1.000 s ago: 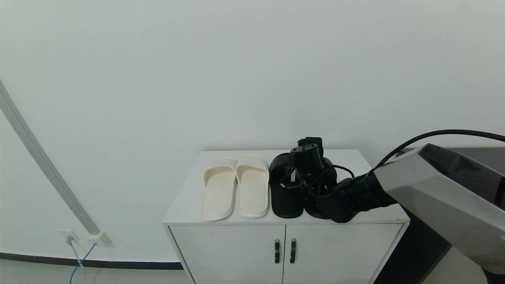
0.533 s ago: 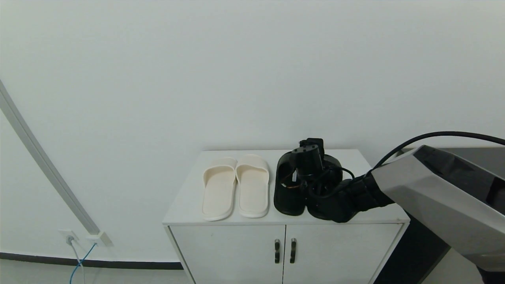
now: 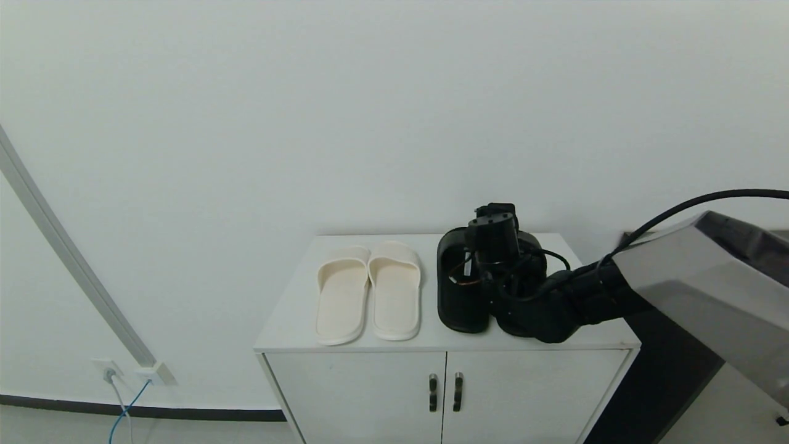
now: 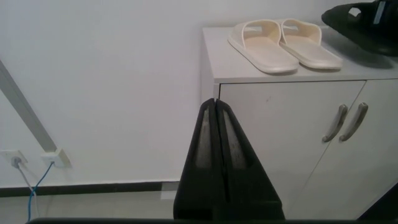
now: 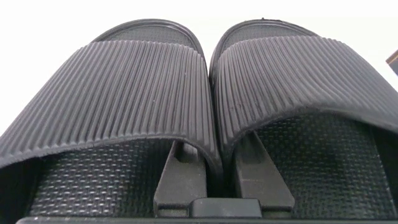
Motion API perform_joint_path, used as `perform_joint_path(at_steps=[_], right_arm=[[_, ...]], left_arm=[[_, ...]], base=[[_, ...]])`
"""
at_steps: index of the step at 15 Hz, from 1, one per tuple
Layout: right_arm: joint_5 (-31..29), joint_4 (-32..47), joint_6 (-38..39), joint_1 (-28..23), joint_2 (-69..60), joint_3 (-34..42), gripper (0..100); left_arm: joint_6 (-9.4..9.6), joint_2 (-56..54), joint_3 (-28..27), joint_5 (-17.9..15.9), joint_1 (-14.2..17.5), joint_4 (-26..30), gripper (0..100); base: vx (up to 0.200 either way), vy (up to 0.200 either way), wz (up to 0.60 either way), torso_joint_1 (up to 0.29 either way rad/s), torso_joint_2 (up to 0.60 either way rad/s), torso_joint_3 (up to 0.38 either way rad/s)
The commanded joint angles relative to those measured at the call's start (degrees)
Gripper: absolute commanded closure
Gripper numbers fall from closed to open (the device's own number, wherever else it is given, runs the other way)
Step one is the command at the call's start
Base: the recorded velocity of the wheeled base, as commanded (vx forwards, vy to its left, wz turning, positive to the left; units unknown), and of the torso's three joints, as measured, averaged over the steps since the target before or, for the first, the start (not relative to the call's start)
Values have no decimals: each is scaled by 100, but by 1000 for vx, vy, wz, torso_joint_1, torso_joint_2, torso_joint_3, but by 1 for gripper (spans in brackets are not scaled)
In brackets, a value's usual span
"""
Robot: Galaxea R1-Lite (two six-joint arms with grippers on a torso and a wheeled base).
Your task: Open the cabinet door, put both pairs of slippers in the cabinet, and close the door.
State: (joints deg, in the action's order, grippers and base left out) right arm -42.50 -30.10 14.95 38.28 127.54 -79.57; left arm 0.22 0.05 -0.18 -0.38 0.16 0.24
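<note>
The right gripper (image 5: 217, 177) has one finger pushed under the ribbed strap of each black slipper (image 3: 459, 302), and the two fingers pinch the pair's adjoining inner walls between them, so both shoes are clamped together as one. The pair sits over the right half of the cabinet top (image 3: 290, 314), reaching close to its front edge; I cannot tell whether the soles touch the surface. The cream slippers (image 3: 368, 293) lie flat side by side on the left half, toes toward the wall, just beside the black pair but apart from it. Both cabinet doors (image 3: 357, 394) are closed, their two dark handles (image 3: 445, 391) meeting at the centre. The left gripper (image 4: 216, 155) hangs low off the cabinet's left front corner, its fingers pressed together with nothing between them.
</note>
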Motion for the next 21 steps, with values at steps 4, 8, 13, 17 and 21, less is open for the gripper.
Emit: perform_joint_path(at_steps=[4,8,13,17,21], right_arm=[[1340,-40,-238,408,-1908,1725,100],[3160,-216,-519,857,-3648,3501,100],[3968,-550,-1213,1059,-4518,4678,100],[4329,-2167,-1960,1041,-4026,5469,100],[4355,-2228,-1943,1041,-3991,5487,100]], left_arm=[[4,4,1,3,2,2,100],[13,4,1,3,2,2,100],[4,4,1,3,2,2,100],[13,4,9,3,2,2,100],[4,4,1,3,2,-7,100]], base=[[0,0,0,0,0,0],[0,0,0,0,0,0],[0,0,0,0,0,0],[0,0,0,0,0,0],[0,0,0,0,0,0]])
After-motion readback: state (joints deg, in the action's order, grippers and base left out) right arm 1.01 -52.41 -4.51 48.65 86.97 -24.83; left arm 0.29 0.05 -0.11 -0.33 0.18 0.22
